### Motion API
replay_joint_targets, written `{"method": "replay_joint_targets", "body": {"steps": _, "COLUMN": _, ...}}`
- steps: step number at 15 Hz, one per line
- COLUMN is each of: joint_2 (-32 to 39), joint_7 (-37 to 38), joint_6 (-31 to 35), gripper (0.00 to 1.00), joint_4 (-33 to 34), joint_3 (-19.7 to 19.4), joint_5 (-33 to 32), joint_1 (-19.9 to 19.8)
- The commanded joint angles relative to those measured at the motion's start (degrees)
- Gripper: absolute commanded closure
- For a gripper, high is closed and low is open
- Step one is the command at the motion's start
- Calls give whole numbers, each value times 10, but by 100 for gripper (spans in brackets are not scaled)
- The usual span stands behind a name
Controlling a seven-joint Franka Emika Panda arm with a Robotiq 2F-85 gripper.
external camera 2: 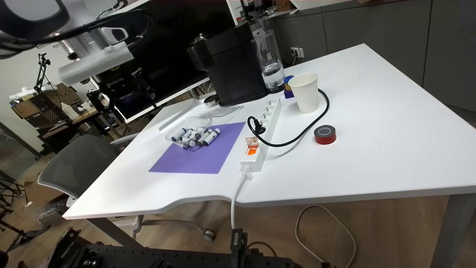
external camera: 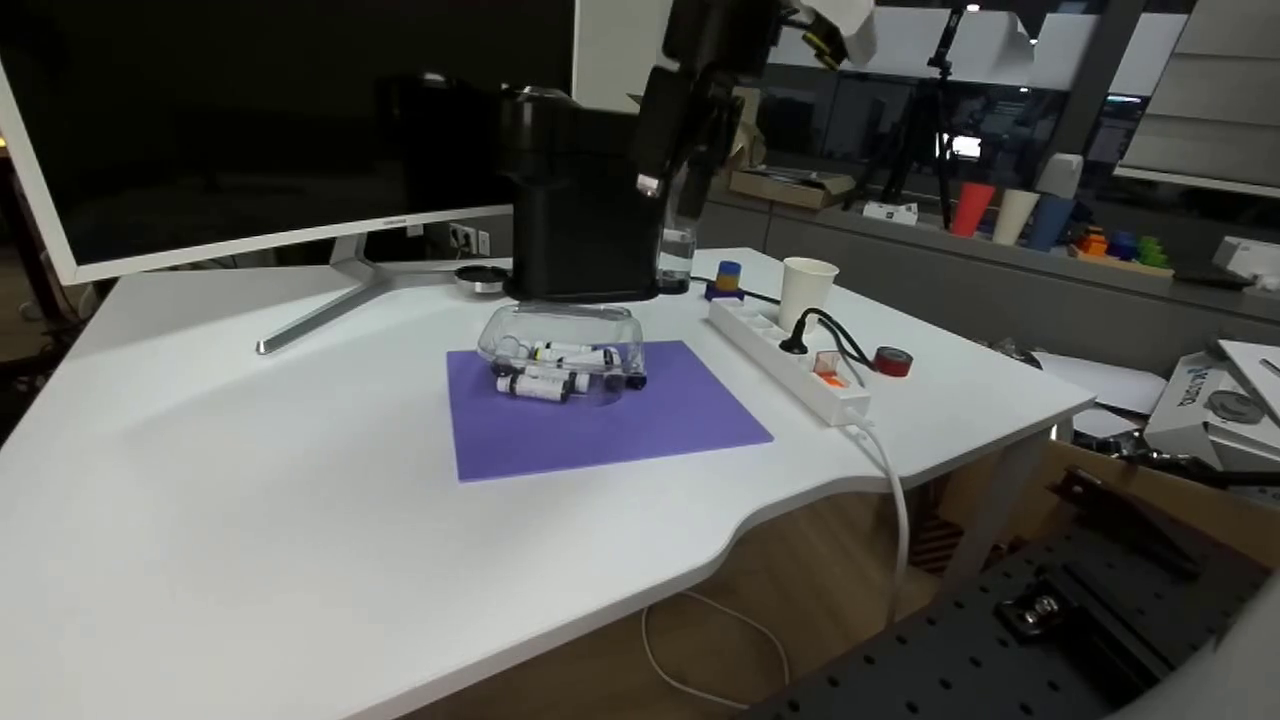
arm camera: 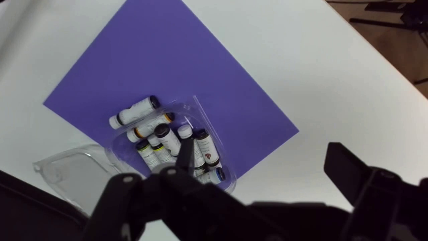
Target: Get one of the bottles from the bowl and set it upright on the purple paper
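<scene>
The purple paper (external camera: 640,430) lies flat on the white table in both exterior views (external camera 2: 197,163) and in the wrist view (arm camera: 174,57). A clear plastic bowl (arm camera: 210,122) sits on one edge and corner of it. Several small white-labelled bottles (arm camera: 207,147) lie on their sides in the bowl. One bottle (arm camera: 135,111) lies along the bowl's edge; I cannot tell whether it is inside or outside. My gripper (arm camera: 262,145) is open and empty, its fingers wide apart. It is well above the table; one finger covers part of the bottles in the wrist view.
A clear lid (arm camera: 75,177) lies beside the bowl. A black coffee machine (external camera 2: 236,69) stands behind. A white power strip (external camera 2: 260,149) with a black cable, a paper cup (external camera 2: 305,93) and red tape (external camera 2: 325,134) are beside the paper. A large monitor (external camera: 280,110) stands at the back.
</scene>
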Motion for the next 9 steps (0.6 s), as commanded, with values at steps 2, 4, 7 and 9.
{"method": "replay_joint_targets", "body": {"steps": 2, "joint_2": 61, "joint_7": -43, "joint_6": -30, "gripper": 0, "joint_4": 45, "joint_3": 45, "joint_5": 15, "joint_1": -51}}
{"method": "replay_joint_targets", "body": {"steps": 4, "joint_2": 96, "joint_7": -49, "joint_6": -37, "gripper": 0, "joint_4": 72, "joint_3": 54, "joint_5": 11, "joint_1": -62}}
{"method": "replay_joint_targets", "body": {"steps": 7, "joint_2": 131, "joint_7": -38, "joint_6": 0, "gripper": 0, "joint_4": 89, "joint_3": 73, "joint_5": -30, "joint_1": -83}}
{"method": "replay_joint_targets", "body": {"steps": 9, "joint_2": 162, "joint_7": -38, "joint_6": 57, "gripper": 0, "joint_4": 99, "joint_3": 92, "joint_5": -63, "joint_1": -101}}
